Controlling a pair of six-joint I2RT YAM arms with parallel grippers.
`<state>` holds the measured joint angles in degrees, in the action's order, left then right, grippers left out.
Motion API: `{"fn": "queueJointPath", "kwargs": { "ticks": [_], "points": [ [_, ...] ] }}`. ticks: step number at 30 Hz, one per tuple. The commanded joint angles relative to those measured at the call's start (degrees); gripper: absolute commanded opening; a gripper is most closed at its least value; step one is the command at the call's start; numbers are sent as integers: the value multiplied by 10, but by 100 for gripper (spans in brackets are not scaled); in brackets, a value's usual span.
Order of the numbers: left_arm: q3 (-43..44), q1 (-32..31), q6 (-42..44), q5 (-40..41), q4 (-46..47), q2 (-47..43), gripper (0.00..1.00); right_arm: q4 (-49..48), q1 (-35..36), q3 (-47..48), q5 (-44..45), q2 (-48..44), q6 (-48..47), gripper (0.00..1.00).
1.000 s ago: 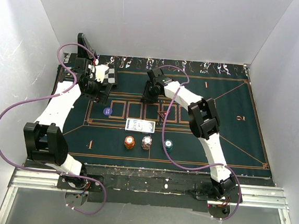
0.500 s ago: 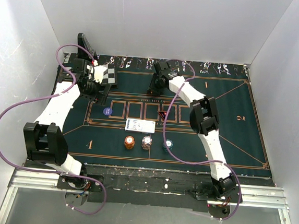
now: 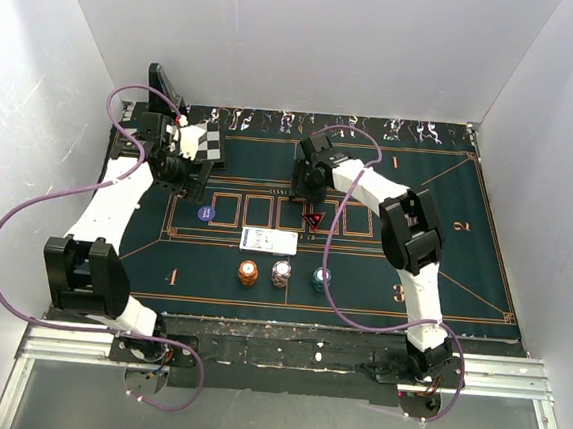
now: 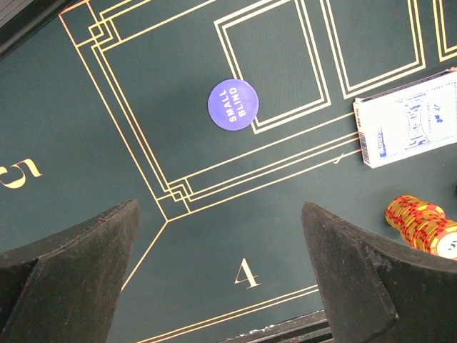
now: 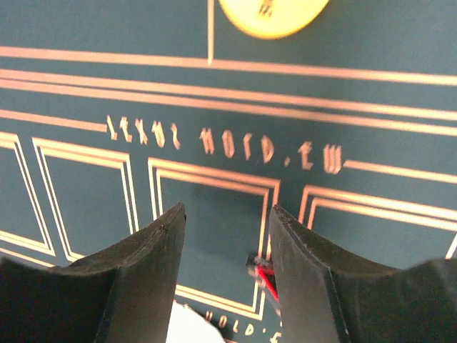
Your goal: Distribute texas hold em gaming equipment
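Note:
My right gripper (image 3: pixel 310 183) (image 5: pixel 227 214) hovers open over the middle card boxes of the green mat, holding nothing. Below it a red triangle marker (image 3: pixel 313 219) (image 5: pixel 263 275) lies on the mat, partly hidden by the right finger. A yellow disc (image 5: pixel 271 13) lies just beyond the fingertips. My left gripper (image 3: pixel 183 168) (image 4: pixel 221 271) hangs wide open and empty above the mat's left side. The purple small-blind disc (image 3: pixel 205 211) (image 4: pixel 233 104) lies flat. The card deck (image 3: pixel 269 240) (image 4: pixel 410 121) is at centre, with orange (image 3: pixel 248 271) (image 4: pixel 421 221), whitish (image 3: pixel 280 272) and teal (image 3: pixel 321 276) chip stacks in front.
A black-and-white chessboard (image 3: pixel 204 142) and a black angled stand (image 3: pixel 163 85) sit at the back left, close to my left wrist. White walls enclose the mat (image 3: pixel 464 250) on three sides. Purple cables loop over both arms.
The right gripper moved sideways to the right over the centre boxes and its jaws widened. The left arm stayed where it was.

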<state>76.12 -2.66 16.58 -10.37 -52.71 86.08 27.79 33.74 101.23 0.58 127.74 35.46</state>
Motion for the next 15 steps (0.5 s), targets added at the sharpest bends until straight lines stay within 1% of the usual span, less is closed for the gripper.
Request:
{"fn": "queueJointPath", "kwargs": {
  "ticks": [1,6,11,15],
  "points": [
    [8,5,-8,-13,-10,-43,98,-9,38,-37,42,-46,-76,59],
    [8,5,-12,-14,-17,-58,98,11,48,-53,86,-43,-106,59],
    [8,5,-15,-13,-26,-71,98,66,49,-44,134,-36,-124,52],
    [10,5,-16,-13,-29,-79,98,62,49,-86,164,-57,-127,49]
  ]
}}
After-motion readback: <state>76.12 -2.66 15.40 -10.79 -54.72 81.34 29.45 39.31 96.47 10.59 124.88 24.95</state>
